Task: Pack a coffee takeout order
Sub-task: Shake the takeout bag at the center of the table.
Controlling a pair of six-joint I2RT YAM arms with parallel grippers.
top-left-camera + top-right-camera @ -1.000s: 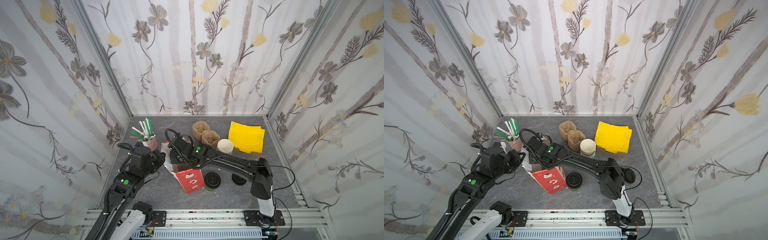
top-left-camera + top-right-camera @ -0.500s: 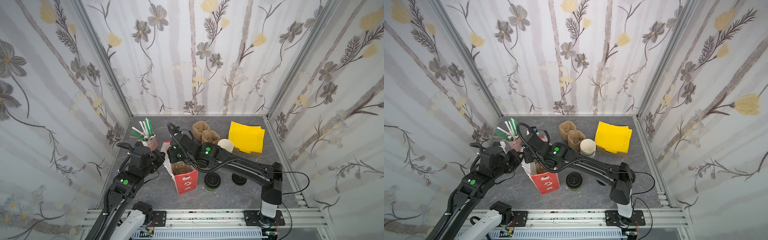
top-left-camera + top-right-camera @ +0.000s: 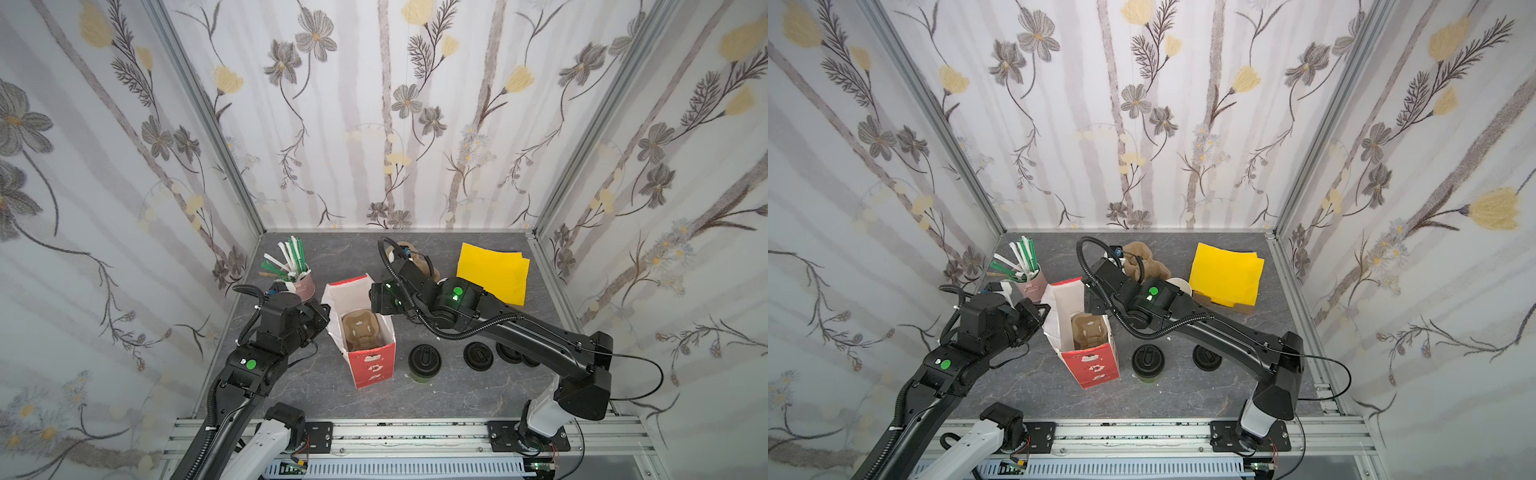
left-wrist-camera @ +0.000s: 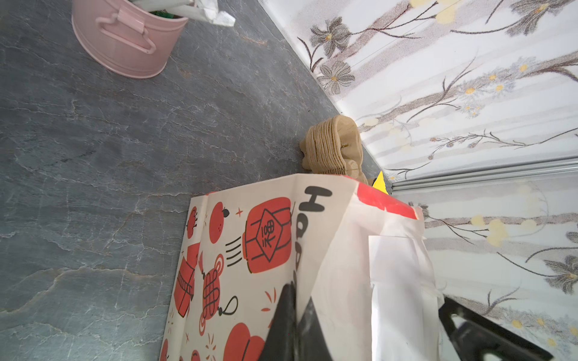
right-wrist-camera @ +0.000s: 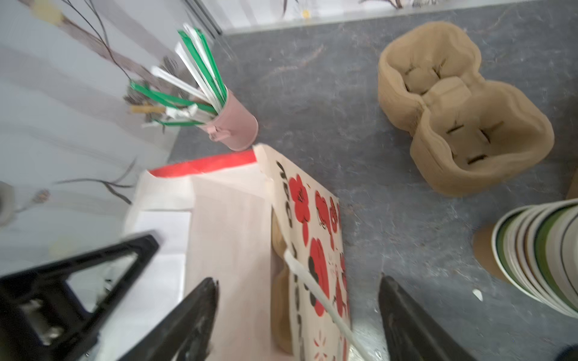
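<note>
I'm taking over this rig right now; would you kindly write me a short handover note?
Left gripper: jaws shut on the side wall of the bag.
Right gripper: jaws open over the opposite wall, gripping nothing.
Bag upright, open, a cardboard carrier inside.
Lidded cup on the table beside the bag; napkins far right; straws in the pink bucket.
Done: carrier in bag.
Left: cup, one napkin, one straw.
</note>
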